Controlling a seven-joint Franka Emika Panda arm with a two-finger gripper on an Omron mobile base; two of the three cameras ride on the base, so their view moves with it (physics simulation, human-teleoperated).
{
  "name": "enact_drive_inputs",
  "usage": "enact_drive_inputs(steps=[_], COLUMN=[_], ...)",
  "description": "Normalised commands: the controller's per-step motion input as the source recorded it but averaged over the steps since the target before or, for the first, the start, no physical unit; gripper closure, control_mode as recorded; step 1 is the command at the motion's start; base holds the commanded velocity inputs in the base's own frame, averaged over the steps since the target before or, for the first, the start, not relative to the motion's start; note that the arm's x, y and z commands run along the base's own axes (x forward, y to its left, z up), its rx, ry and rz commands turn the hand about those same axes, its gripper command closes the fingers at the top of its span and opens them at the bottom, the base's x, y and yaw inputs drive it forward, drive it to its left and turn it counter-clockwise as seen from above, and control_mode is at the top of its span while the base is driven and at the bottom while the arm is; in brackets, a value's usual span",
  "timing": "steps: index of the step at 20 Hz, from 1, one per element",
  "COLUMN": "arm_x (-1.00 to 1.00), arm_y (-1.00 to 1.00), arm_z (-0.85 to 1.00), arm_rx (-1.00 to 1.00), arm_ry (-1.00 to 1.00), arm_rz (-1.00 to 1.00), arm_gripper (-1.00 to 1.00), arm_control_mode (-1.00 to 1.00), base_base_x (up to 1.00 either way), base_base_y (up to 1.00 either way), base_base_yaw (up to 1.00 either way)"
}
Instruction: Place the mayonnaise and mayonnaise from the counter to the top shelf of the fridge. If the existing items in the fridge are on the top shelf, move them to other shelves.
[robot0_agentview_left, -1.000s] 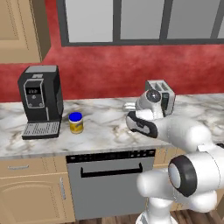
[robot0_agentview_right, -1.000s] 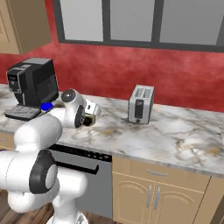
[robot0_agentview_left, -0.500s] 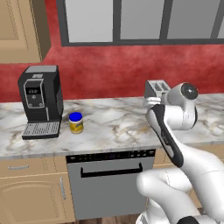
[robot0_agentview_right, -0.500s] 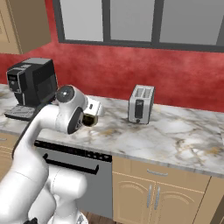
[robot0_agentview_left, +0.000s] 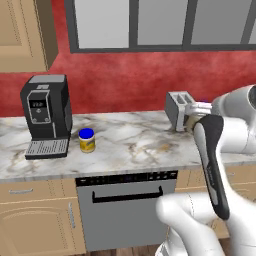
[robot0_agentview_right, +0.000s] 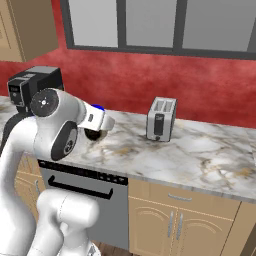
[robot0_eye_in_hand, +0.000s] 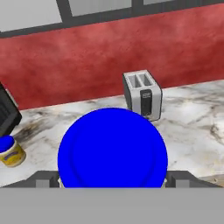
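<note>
A blue-lidded mayonnaise jar (robot0_eye_in_hand: 113, 148) sits between my fingertips (robot0_eye_in_hand: 46, 179) in the hand view, and my gripper (robot0_eye_in_hand: 113, 180) is shut on it. In the right base view the same jar (robot0_agentview_right: 93, 134) hangs dark under the hand, above the counter (robot0_agentview_right: 200, 155). In the left base view my gripper (robot0_agentview_left: 194, 120) is beside the toaster. The second mayonnaise jar (robot0_agentview_left: 86, 140) stands on the counter (robot0_agentview_left: 130, 150) next to the coffee machine, and it also shows at the left of the hand view (robot0_eye_in_hand: 10, 152). The fridge, its top shelf and the existing items are out of view.
A black coffee machine (robot0_agentview_left: 46, 116) stands at the counter's left end. A silver toaster (robot0_agentview_right: 161, 119) stands against the red wall. A dishwasher front (robot0_agentview_left: 127, 207) lies below the counter, with tan cabinets (robot0_agentview_right: 175, 225) on either side.
The arm's elbow and upper links have swung down and back, toward the cameras. The hand with the jar has stayed over the counter near the toaster. The other jar has not moved.
</note>
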Motion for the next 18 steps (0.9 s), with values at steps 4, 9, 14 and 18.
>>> enact_drive_inputs(steps=[4,9,14,18], arm_x=[-1.0,-1.0,-0.8,0.0], arm_y=[0.03,0.05,0.17,0.0], arm_z=[0.9,0.62,0.14,0.0], arm_rx=[-0.02,-0.01,-0.05,0.0], arm_ry=[-0.11,-0.03,0.0,0.0], arm_rz=[0.0,-0.01,0.04,0.0], arm_gripper=[1.0,1.0,1.0,1.0], arm_control_mode=[-1.0,-1.0,-1.0,1.0], base_base_x=[0.0,0.0,0.0,-1.0], base_base_y=[0.0,0.0,0.0,-0.6], base_base_yaw=[0.0,0.0,0.0,0.12])
